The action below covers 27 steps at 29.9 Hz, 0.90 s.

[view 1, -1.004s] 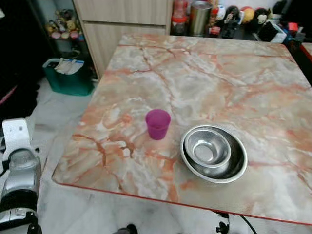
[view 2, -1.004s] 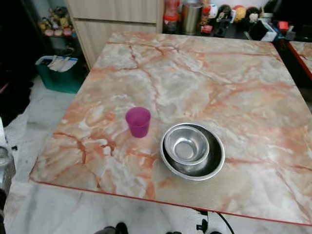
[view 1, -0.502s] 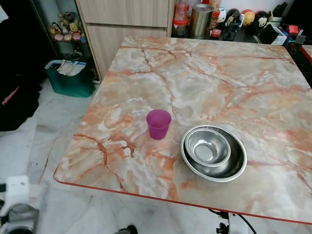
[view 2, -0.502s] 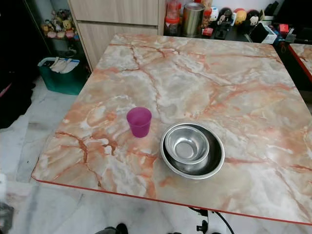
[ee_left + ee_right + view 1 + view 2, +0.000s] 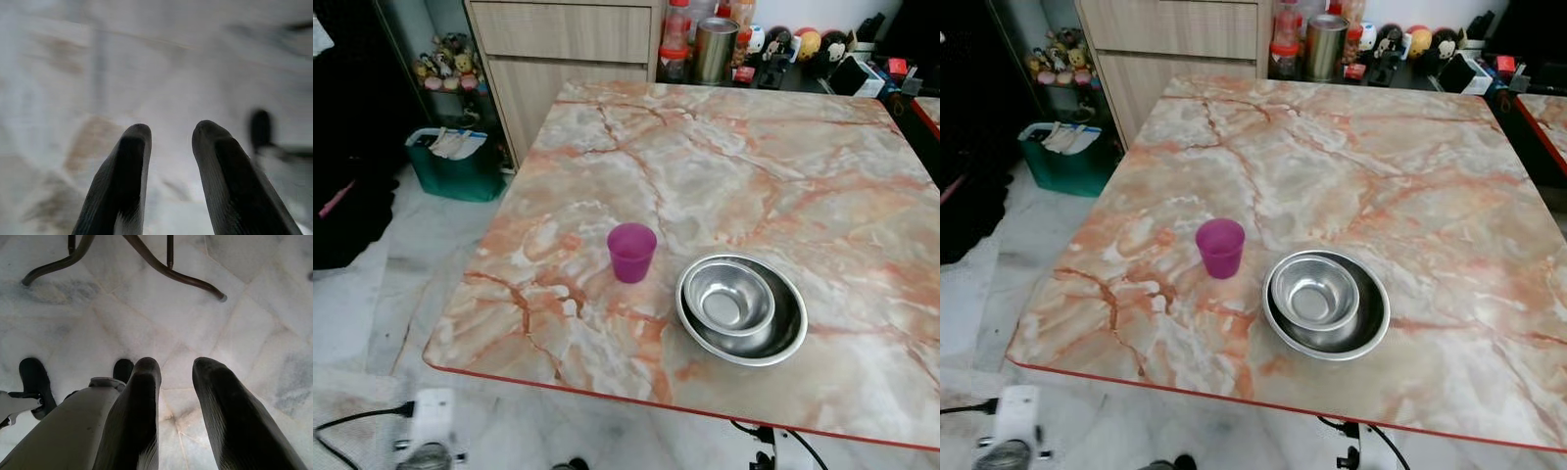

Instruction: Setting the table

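The left wrist view is blurred, so the pale floor past the left tool (image 5: 168,142) is hard to read; its fingers stand apart, holding nothing. The right tool (image 5: 173,377), fingers apart, hangs over marble tiles. On the glossy marble-patterned bench (image 5: 783,157), a magenta plastic cup (image 5: 631,252) stands at frame center, just left of two nested round steel bowls (image 5: 741,308).

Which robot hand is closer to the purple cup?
Probably the left. The left arm hangs low beside the table's near-left corner, below the purple cup. The right gripper points down at the floor by the table's legs; its distance is hard to judge.
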### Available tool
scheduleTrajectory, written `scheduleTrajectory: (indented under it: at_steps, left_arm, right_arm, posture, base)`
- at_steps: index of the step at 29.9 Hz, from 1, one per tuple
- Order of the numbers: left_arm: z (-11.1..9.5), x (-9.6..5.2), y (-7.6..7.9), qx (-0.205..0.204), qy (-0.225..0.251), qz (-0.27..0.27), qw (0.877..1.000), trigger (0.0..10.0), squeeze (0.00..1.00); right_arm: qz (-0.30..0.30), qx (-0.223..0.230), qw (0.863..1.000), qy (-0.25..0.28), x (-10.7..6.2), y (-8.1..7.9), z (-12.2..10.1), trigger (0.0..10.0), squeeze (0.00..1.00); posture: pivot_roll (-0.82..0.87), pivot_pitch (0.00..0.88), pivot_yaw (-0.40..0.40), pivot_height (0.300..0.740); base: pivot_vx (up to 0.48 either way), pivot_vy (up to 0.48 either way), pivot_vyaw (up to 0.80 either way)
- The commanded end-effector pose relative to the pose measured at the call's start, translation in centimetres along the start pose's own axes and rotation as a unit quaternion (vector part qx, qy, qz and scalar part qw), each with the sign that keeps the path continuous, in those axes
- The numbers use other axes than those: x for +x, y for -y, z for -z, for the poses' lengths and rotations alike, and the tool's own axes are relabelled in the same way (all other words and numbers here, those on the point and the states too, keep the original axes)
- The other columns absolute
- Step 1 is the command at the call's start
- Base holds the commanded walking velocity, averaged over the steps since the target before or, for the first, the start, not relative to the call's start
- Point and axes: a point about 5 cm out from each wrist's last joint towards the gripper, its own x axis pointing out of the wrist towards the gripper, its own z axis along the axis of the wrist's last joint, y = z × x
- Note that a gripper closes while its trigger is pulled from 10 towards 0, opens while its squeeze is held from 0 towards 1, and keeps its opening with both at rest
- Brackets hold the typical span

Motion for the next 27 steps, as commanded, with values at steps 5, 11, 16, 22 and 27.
scheduleTrajectory:
  at_steps: [5,11,16,22,27]
  left_arm:
    - [0.3,-0.1,1.4,-0.031,0.001,0.031,0.999,10.0,0.00]
    - [-0.3,-0.2,2.6,-0.031,0.011,0.051,0.998,10.0,0.00]
    - [-0.1,-0.2,2.9,-0.026,0.006,0.055,0.998,10.0,0.00]
    - [0.1,-0.2,2.8,-0.037,0.006,0.048,0.998,10.0,0.00]
    - [0.4,-0.3,2.8,-0.038,-0.001,0.049,0.998,10.0,0.00]
  right_arm:
    - [0.002,0.003,1.000,-0.008,-0.1,0.2,0.4,10.0,0.00]
    - [0.002,0.004,1.000,-0.006,-0.1,0.2,0.3,10.0,0.00]
    - [0.004,0.003,1.000,-0.006,0.0,0.1,0.2,10.0,0.00]
    - [0.005,0.007,1.000,-0.012,0.0,0.1,0.2,10.0,0.00]
    - [0.003,0.000,1.000,-0.017,0.0,0.1,0.2,10.0,0.00]
  posture:
    - [-0.02,0.104,-0.009,0.740]
    - [-0.02,0.115,-0.009,0.740]
    - [-0.03,0.123,-0.009,0.740]
    - [-0.03,0.135,-0.010,0.740]
    - [-0.02,0.140,-0.009,0.740]
  base:
    - [0.000,0.000,0.00]
    - [0.000,0.000,0.00]
    - [0.000,0.000,0.00]
    - [0.000,-0.244,0.00]
    - [0.000,-0.220,-0.49]
